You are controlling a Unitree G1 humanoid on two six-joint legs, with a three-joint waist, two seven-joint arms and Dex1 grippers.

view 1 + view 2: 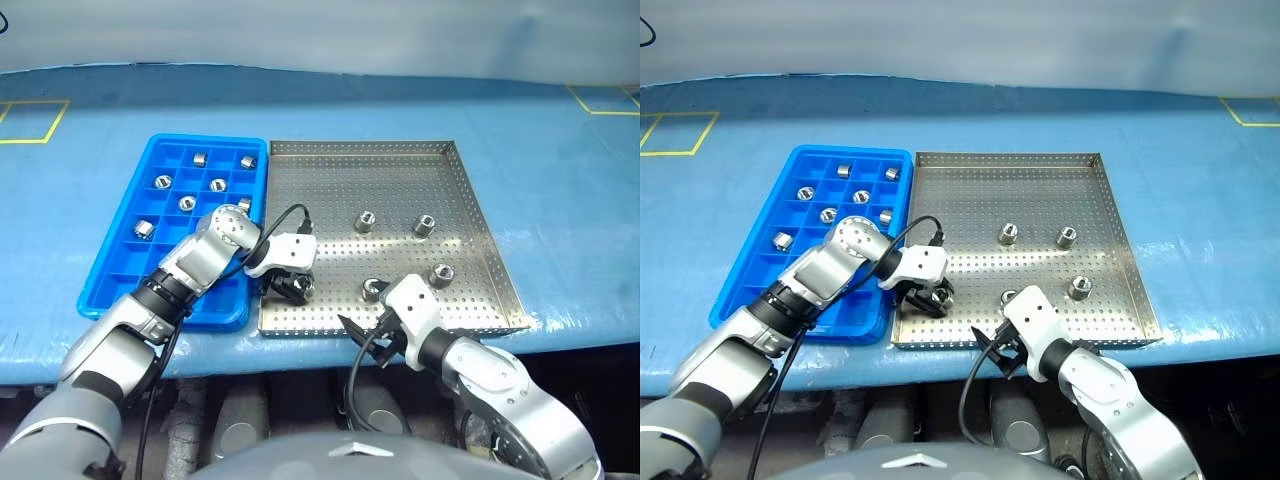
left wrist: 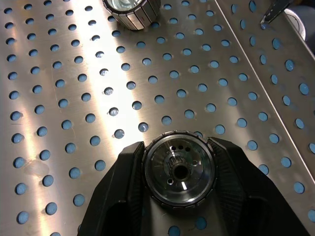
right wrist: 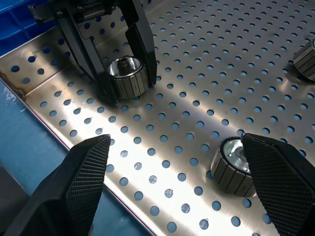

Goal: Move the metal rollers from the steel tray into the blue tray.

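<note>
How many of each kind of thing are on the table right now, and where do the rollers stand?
metal rollers: 12 (7 in the blue tray, 5 in the steel tray, one of those clamped in the left gripper)
blue tray: 1
steel tray: 1
Total: 14

Bright, even light from overhead across the blue bench (image 1: 560, 180), with soft, short shadows. Up close, broad white glare streaks the steel tray (image 2: 59, 73) floor, and the roller (image 2: 179, 169) face mirrors it. Sharp nearly everywhere; the far roller (image 3: 307, 59) softens slightly.
</note>
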